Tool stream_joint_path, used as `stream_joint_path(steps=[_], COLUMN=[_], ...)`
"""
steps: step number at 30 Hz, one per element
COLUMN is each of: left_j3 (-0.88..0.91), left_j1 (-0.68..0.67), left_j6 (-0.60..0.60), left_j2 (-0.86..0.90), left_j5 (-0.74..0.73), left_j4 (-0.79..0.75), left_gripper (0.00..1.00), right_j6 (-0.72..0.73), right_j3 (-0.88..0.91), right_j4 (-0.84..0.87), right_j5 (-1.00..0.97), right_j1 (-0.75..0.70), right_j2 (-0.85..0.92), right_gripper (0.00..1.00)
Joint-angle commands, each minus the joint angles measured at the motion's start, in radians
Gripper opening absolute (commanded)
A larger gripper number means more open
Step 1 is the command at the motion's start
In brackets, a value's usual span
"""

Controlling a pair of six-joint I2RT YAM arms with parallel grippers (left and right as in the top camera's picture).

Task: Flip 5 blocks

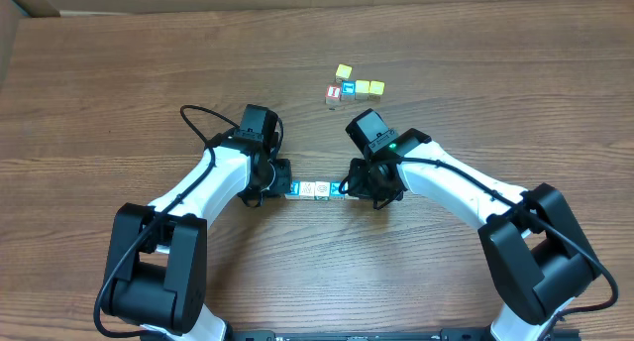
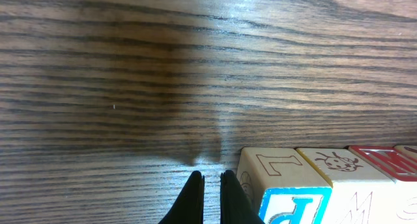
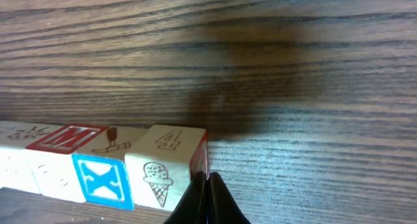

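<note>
Two grippers meet end to end on the wooden table (image 1: pixel 119 73), with a short row of blocks (image 1: pixel 315 189) lying between them near the middle of the overhead view.

Left gripper (image 2: pixel 210 185): we see the black fingers (image 2: pixel 194 199) drawn almost together, only a thin slit between them, nothing in the slit. The tips sit just beside the left end of the row. Nearest them is the L block (image 2: pixel 280 164), with an outlined L on top and a blue-framed letter on its near face. Touching it on the far side is the ladybug block (image 2: pixel 339 163), then a red-lettered block (image 2: pixel 384 163). The row runs out of frame past that.

Right gripper (image 3: pixel 207 188): we see it fully closed, fingertips together and empty, set against the end face of the 4 block (image 3: pixel 166 160), which has a 4 on top and an ice cream cone on its near side. We cannot say for certain that they touch. Next along are the X block (image 3: pixel 103 177), with a blue X facing the camera, and the M block (image 3: pixel 71 137), with a red-bordered top. All sit flush in one line.

Well apart, farther up the table, we note a loose cluster of cubes (image 1: pixel 363 86), mostly yellow-topped, plus one red-topped cube (image 1: pixel 334 92) at its left edge.
</note>
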State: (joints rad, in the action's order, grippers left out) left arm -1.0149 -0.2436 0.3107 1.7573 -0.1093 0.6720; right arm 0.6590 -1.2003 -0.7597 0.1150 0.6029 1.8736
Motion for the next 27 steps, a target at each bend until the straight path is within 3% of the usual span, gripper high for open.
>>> stream_joint_path(steps=[1,27], left_j3=[-0.002,-0.002], left_j1=[-0.006,-0.006], left_j6=[-0.019,-0.019], left_j2=[0.001,0.001], left_j5=[-0.018,-0.051], left_j4=[-0.003,-0.008], left_gripper=[0.04,0.04], right_j6=[0.007,0.023], right_j3=[0.004,0.004], right_j4=[0.010,0.024], right_j5=[-0.021,0.044], right_j1=[0.000,0.000], right_j2=[0.014,0.019], right_gripper=[0.04,0.04])
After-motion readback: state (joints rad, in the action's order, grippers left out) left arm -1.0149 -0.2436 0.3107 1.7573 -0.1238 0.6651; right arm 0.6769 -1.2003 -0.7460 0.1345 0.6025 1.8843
